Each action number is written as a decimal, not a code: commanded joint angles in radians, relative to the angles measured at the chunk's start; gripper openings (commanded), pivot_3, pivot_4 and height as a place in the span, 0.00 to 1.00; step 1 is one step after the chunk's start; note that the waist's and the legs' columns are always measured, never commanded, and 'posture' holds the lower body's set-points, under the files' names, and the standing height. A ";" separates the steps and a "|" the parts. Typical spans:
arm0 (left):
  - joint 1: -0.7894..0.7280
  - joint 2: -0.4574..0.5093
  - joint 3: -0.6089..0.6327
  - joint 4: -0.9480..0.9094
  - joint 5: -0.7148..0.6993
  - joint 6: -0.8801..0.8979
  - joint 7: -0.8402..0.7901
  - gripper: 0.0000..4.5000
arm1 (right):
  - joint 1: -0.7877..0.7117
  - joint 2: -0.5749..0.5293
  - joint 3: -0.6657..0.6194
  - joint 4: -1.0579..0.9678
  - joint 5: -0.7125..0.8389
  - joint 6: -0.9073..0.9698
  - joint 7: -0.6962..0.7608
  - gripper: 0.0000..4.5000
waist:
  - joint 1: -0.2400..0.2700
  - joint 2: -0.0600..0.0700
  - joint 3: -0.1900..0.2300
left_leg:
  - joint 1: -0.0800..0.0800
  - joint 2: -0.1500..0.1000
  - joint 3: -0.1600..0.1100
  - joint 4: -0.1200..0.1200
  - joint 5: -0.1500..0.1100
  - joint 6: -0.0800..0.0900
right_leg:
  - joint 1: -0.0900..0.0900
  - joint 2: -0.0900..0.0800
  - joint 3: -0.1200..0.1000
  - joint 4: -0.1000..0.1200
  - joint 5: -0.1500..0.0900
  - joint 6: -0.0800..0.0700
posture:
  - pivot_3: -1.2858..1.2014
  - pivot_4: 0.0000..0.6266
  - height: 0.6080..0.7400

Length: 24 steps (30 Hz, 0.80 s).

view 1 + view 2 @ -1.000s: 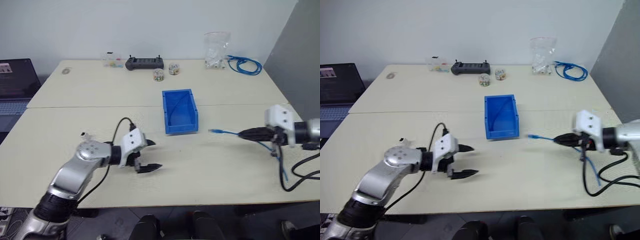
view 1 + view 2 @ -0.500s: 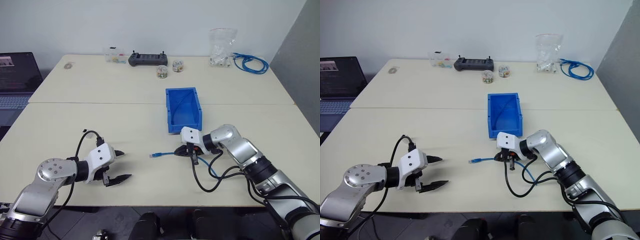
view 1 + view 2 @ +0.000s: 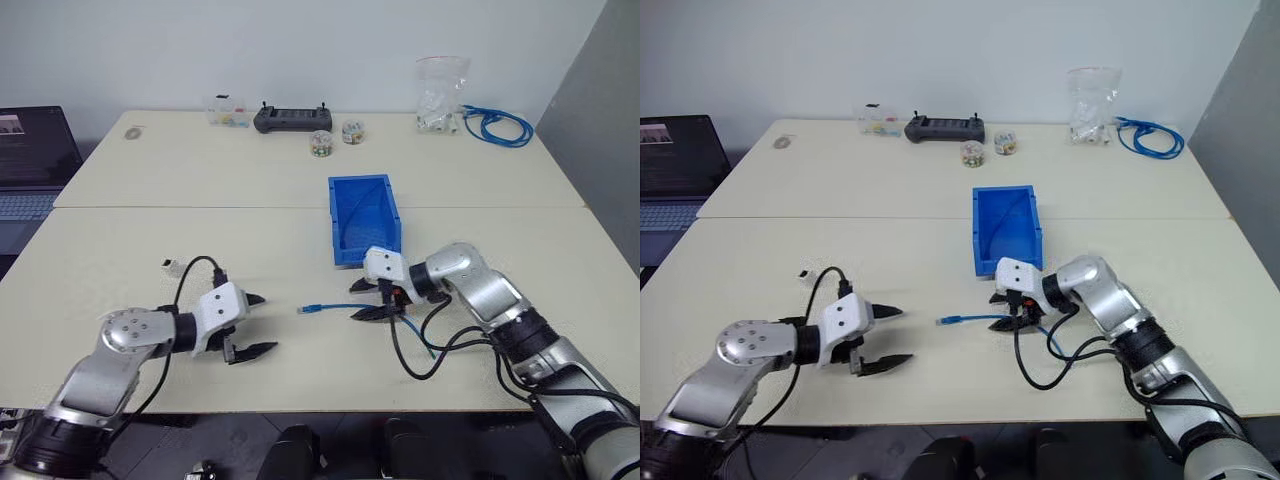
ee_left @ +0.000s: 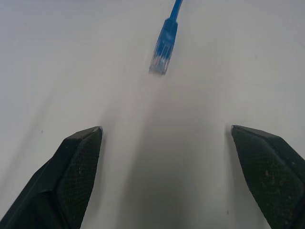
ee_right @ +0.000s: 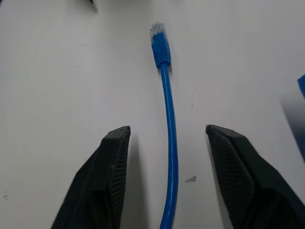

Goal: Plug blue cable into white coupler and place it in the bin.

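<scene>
You see the right gripper [image 3: 366, 299] spread apart around the blue cable [image 5: 167, 138] lying on the table [image 3: 300, 240]; your left gripper [image 3: 253, 325] gapes empty.

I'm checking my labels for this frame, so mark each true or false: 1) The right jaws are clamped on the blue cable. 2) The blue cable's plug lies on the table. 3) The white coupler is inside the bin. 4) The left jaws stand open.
1) False. The right gripper has its jaws open, with the blue cable lying loose between them.
2) True. It rests on the table, between the two grippers.
3) False. The white coupler sits on the table near the left gripper, far from the bin.
4) True.
</scene>
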 commanded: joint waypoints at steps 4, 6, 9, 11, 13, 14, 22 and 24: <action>-0.109 -0.060 -0.101 0.085 0.104 -0.077 0.025 1.00 | 0.142 -0.103 -0.160 -0.328 0.187 0.196 0.003 0.69 | 0.003 0.000 0.000 | 0.000 0.000 0.000 0.000 0.000 0.000 | 0.000 0.000 0.000 0.000 0.000 0.000 | 0.52 0.24 1.00; -0.151 -0.086 -0.130 0.144 0.138 -0.106 0.034 1.00 | 0.190 -0.131 -0.190 -0.392 0.211 0.238 -0.026 0.69 | 0.004 0.000 0.000 | 0.000 0.000 0.000 0.000 0.000 0.000 | 0.000 0.000 0.000 0.001 0.000 0.000 | 0.52 0.24 1.00; -0.194 -0.104 -0.157 0.211 0.172 -0.128 0.034 1.00 | 0.236 -0.148 -0.219 -0.461 0.243 0.294 -0.064 0.69 | 0.008 0.000 0.000 | 0.001 0.000 0.000 0.000 0.000 0.001 | 0.001 0.000 0.000 0.001 0.000 0.000 | 0.52 0.24 1.00; -0.213 -0.110 -0.170 0.238 0.183 -0.129 0.027 1.00 | 0.259 -0.154 -0.235 -0.498 0.265 0.324 -0.087 0.69 | 0.007 0.001 -0.001 | 0.001 0.000 0.000 0.000 0.000 0.001 | 0.001 0.000 0.000 0.001 0.000 0.000 | 0.52 0.24 1.00; -0.227 -0.106 -0.188 0.254 0.193 -0.133 0.010 1.00 | 0.277 -0.158 -0.245 -0.525 0.284 0.349 -0.106 0.69 | 0.008 0.001 -0.001 | 0.001 0.000 0.000 0.000 0.000 0.001 | 0.001 0.000 0.000 0.001 0.000 0.000 | 0.52 0.24 1.00; -0.233 -0.104 -0.197 0.257 0.196 -0.128 0.002 1.00 | 0.285 -0.161 -0.250 -0.537 0.293 0.360 -0.114 0.69 | 0.008 0.001 -0.002 | 0.001 0.000 0.000 0.000 0.000 0.001 | 0.001 0.000 0.000 0.001 0.000 0.000 | 0.52 0.24 1.00; -0.265 -0.063 -0.258 0.254 0.216 -0.022 -0.089 0.77 | 0.312 -0.181 -0.284 -0.595 0.367 0.414 -0.156 0.70 | 0.007 0.002 -0.003 | 0.002 0.000 0.000 0.000 0.000 0.001 | 0.002 0.000 0.000 0.001 0.000 0.001 | 0.52 0.24 1.00; -0.272 -0.053 -0.274 0.254 0.230 -0.006 -0.102 0.67 | 0.318 -0.189 -0.291 -0.609 0.383 0.418 -0.159 0.70 | 0.004 0.002 -0.006 | 0.002 0.000 0.001 0.000 0.000 0.001 | 0.002 0.000 0.000 0.001 0.000 0.001 | 0.52 0.24 1.00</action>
